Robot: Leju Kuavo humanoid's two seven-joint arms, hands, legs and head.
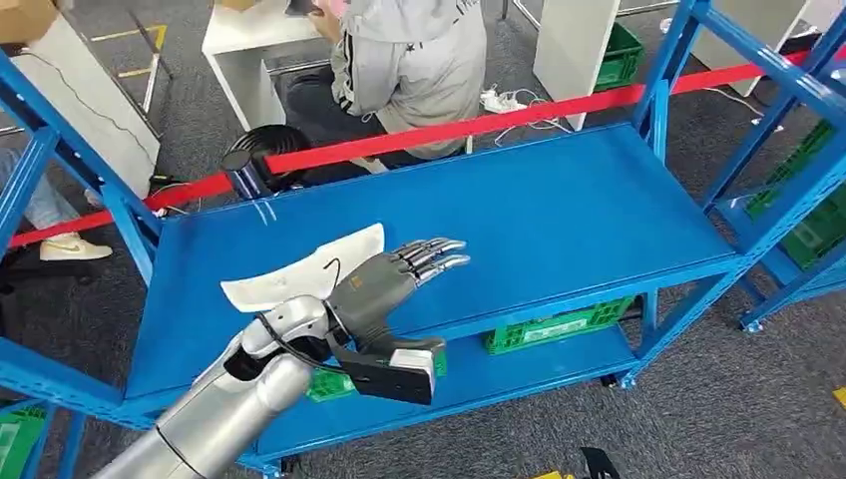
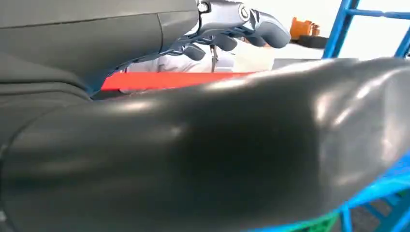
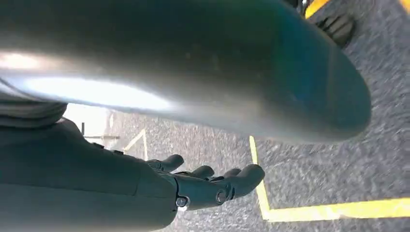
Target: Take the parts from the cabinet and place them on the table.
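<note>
The white part [image 1: 304, 267], a flat, curved, pale piece, lay on the blue top shelf [image 1: 559, 215] of the rack, toward its near-left portion, with the left hand [image 1: 394, 281] directly over its near edge. The hand's fingers [image 1: 439, 255] were stretched forward, flat and together, pointing across the shelf; whether the thumb or palm was pressing or gripping the part underneath could not be told from the head view, and the left wrist view gave no help, being mostly taken up by a dark rounded cover with the fingers [image 2: 232, 21] seen at its far side. The right hand [image 3: 203, 186] hung low over grey carpet [image 3: 309, 159] with a yellow floor line [image 3: 309, 210], fingers loosely curled and apart, nothing in it. A red barrier tape [image 1: 479, 125] ran behind the rack, a seated person [image 1: 409, 60] beyond it, and green crates [image 1: 559, 327] sat on the lower shelf. Judged from this: the task looked to be at an early or middle stage. The part was still on the shelf, not yet lifted clear, and no table surface with delivered parts showed. Left to do, as it appeared: secure the part, lift it off the shelf, carry it to the table and set it down.
</note>
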